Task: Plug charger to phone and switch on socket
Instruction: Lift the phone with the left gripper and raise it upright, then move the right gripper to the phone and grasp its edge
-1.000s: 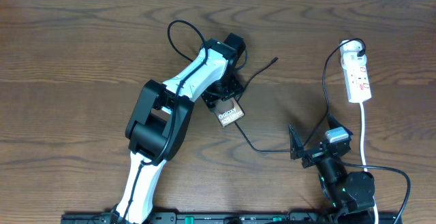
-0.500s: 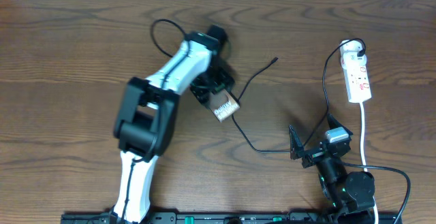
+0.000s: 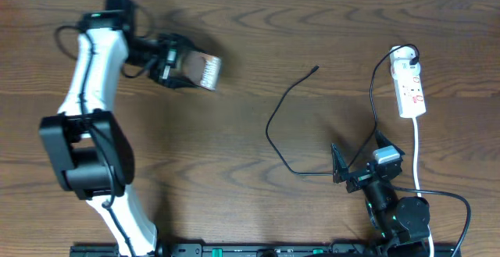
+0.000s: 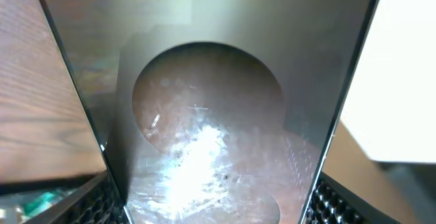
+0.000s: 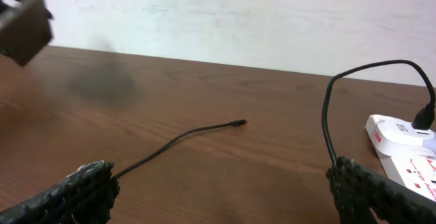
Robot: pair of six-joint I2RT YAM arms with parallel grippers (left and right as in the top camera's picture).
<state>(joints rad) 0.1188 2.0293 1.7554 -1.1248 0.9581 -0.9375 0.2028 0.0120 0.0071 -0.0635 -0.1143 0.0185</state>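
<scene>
I'm seeing a dark wood-grain bench [image 3: 328, 23] with a dull sheen, and the phone [image 4: 204, 135] shows glossy, smeared and reflective. The socket [image 3: 411, 93] looks smooth white plastic, the charger [image 3: 269, 126] cable matt black.

Looks like a robotics lab or test room, not a home. Told by a black mounting rail [image 3: 234, 250] along the near edge of a dark brown wood-grain table [image 3: 234, 179], a white-and-black jointed robot arm [image 3: 90, 77] at left, a smaller black robot arm [image 3: 391, 202] at near right, a white plastic power strip [image 3: 410, 89] at far right, and a plain off-white wall [image 5: 238, 20] beyond the far edge.
</scene>
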